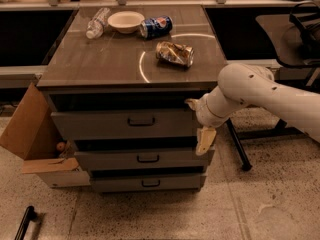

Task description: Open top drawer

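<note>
The top drawer (100, 125) is the widest grey drawer, just under the wooden tabletop (100, 64). It has a small dark bar handle (141, 121) at its centre. Two shallower grey drawers, the middle one (110, 160) and the bottom one (115, 183), sit below it. My gripper (205, 141) hangs pointing down at the right front corner of the drawer unit. It is level with the top drawer's front, well to the right of the handle. The white arm (260, 91) reaches in from the right.
On the tabletop lie a plastic bottle (96, 23), a white bowl (126, 20), a blue soda can (155, 26) and a crumpled snack bag (175, 53). An open cardboard box (27, 134) stands to the left. A dark chair (300, 34) and a dark table leg (237, 149) are to the right.
</note>
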